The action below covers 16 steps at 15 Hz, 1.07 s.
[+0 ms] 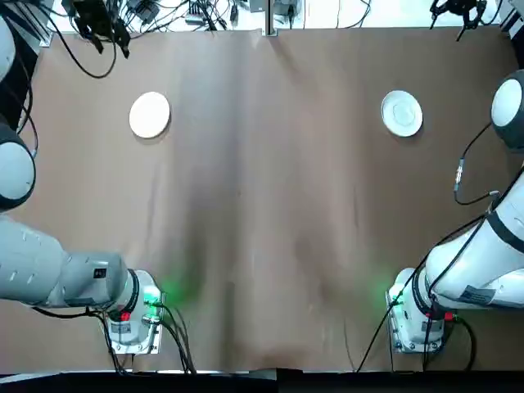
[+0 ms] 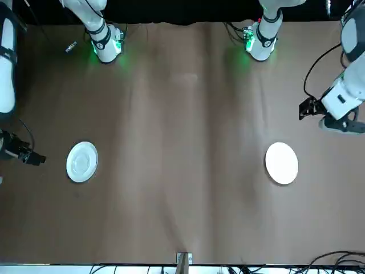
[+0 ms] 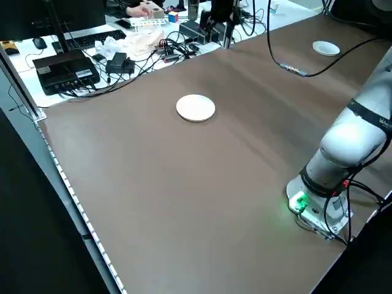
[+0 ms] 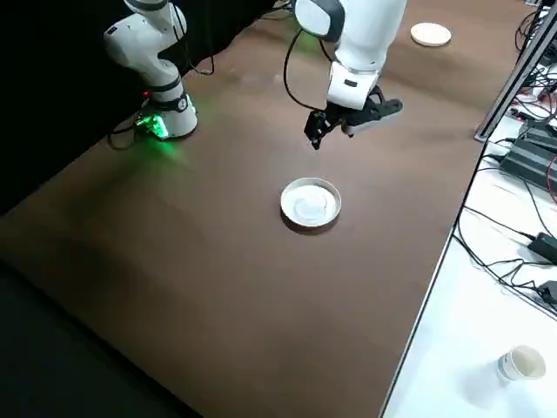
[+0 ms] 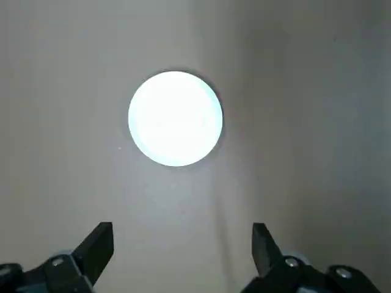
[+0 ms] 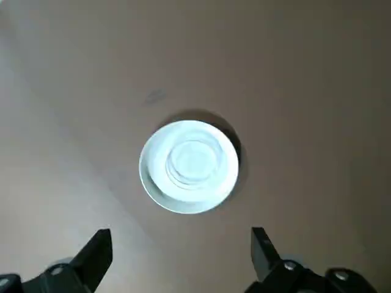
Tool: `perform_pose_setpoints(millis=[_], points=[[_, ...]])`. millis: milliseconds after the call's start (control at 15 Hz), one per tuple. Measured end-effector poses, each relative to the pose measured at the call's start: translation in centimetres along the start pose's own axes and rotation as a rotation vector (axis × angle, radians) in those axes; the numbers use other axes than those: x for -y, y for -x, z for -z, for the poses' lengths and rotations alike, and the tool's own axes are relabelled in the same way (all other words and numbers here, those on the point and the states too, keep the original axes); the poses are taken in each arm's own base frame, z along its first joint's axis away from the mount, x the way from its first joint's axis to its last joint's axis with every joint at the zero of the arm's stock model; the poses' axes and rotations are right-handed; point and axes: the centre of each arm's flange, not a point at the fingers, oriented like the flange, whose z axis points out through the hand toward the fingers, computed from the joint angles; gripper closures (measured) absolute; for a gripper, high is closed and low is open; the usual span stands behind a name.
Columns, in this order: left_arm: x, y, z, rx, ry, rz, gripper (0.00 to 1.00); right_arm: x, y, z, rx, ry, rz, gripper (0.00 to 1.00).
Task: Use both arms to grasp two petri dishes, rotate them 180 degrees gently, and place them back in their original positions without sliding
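Observation:
Two petri dishes lie flat on the brown table. The plain matte one (image 1: 150, 114) is on the left, but on the right in the front view (image 2: 282, 162). The ringed, glossy one (image 1: 402, 112) is on the right, but on the left in the front view (image 2: 81, 161). My left gripper (image 5: 180, 235) hovers open above the table, with the plain dish (image 5: 175, 118) ahead of its fingers and apart from them. My right gripper (image 6: 180, 239) hangs open near the ringed dish (image 6: 189, 166) without touching it. From the side, the right gripper (image 4: 348, 117) is raised above that dish (image 4: 311, 203).
The arm bases (image 1: 135, 315) (image 1: 417, 315) stand at the table's near edge with green lights. Cables and electronics (image 3: 79, 64) crowd the bench beyond the table's far side. A paper cup (image 4: 520, 361) sits on the white bench to the right.

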Motion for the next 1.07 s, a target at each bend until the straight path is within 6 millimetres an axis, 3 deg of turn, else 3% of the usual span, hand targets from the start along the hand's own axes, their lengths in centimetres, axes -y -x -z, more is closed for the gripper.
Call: perform_pose_setpoints(millis=[200, 600, 800, 1067], points=[[0.2, 0.0, -3.0, 0.002, -0.009, -0.093, 0.0, 0.7, -0.6, -1.8, 0.002, 0.002, -0.254, 0.0], [3.6, -1.1, -6.4, -0.014, -0.014, -0.489, 0.0, 0.8, -2.0, -7.9, 0.112, 0.023, -0.609, 0.0], [4.1, -1.7, -8.1, -0.005, -0.025, -0.637, 0.0, 0.0, -3.0, -10.5, 0.118, 0.0, -0.676, 0.0], [3.9, -2.6, -9.6, 0.038, -0.076, -0.962, 0.0, -0.2, -3.0, -14.7, 0.092, -0.021, -0.738, 0.0]])
